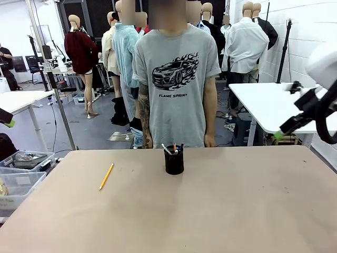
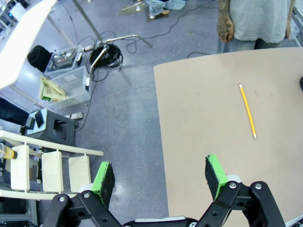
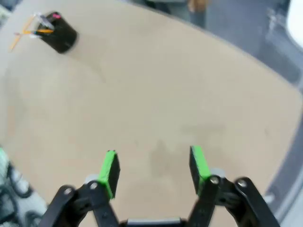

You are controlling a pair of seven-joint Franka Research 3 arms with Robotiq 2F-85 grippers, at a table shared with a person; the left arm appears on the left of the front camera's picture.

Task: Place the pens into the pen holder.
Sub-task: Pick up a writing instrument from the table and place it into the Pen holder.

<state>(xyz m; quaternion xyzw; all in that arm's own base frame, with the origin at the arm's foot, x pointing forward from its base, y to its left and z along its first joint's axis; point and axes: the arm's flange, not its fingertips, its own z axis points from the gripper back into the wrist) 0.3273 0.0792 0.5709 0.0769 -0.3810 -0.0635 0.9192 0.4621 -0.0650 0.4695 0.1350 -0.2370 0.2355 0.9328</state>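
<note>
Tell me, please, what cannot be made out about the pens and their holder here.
Number of pens in the pen holder: too small in the front view, blurred in the right wrist view.
Their lower ends: hidden by the holder's wall.
Pen holder in the left wrist view: cut off by the right edge.

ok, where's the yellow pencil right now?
In the front view the yellow pencil lies on the table, to the robot's left of the pen holder and apart from it. In the left wrist view it lies ahead of the open left gripper.
</note>
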